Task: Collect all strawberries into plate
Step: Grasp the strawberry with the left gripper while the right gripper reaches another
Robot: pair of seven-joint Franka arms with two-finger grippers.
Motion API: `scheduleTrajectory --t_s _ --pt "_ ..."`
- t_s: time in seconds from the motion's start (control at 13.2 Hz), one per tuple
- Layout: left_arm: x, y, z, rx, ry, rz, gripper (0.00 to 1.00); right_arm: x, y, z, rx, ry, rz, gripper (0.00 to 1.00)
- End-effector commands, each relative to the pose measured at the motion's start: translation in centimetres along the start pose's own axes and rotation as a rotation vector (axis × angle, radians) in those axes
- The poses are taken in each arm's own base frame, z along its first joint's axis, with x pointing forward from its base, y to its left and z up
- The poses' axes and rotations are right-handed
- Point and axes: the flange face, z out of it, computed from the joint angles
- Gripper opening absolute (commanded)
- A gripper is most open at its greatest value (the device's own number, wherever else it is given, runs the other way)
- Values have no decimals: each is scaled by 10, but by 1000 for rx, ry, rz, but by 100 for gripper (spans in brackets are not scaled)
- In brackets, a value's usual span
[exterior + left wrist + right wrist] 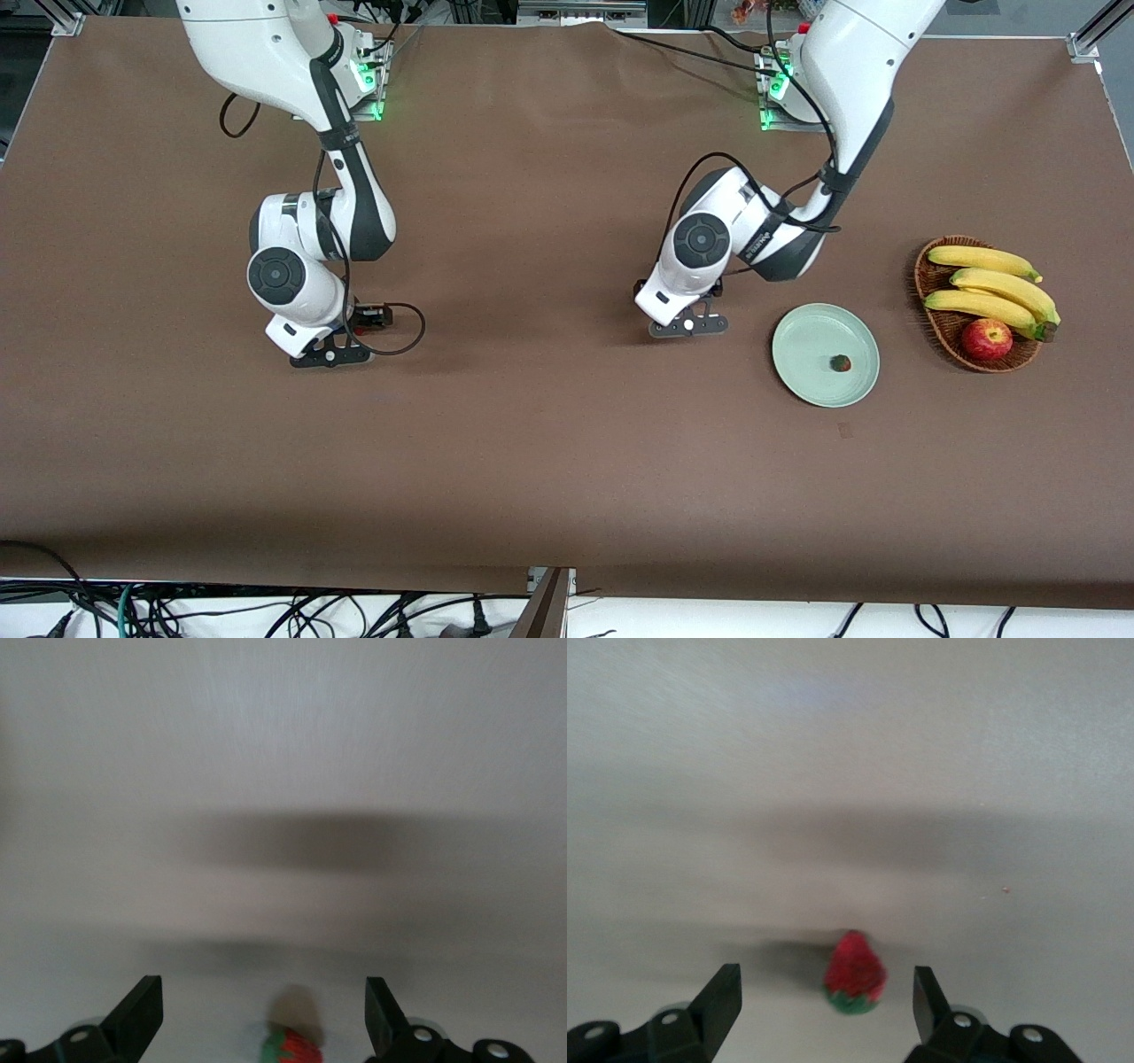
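The plate [826, 354] lay on the table [532, 461] toward the left arm's end, just beside the wicker basket [939, 332] that held 3 bananas [997, 285] and 1 apple [987, 339]. 1 strawberry [840, 362] sat in the plate, on the part nearer the front camera.

The left gripper [262, 1014] hung low over the table near the plate, toward the right arm's end from it. Its fingers [142, 1010] stood spread wide, pinching nothing, and a second strawberry [291, 1047] lay on the table between them, touching neither.

The right gripper [826, 1005] was well apart from the plate, low over the table at the right arm's end. Its fingers [725, 1001] were also spread, and a third strawberry [855, 976] lay on the table between them, apart from both.
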Motion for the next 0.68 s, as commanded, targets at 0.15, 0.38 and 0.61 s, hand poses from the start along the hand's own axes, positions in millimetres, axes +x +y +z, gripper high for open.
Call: scheduleTrajectory --t_s 0.15,0.38,0.61 --pt "-71 10 31 -22 15 -94 100 -19 10 12 16 8 -3 60" --pt "-71 11 31 -23 16 -93 92 -23 -3 11 50 -1 8 16" --pt "-68 12 31 -26 18 -89 14 -2 -47 -32 97 10 30 0"
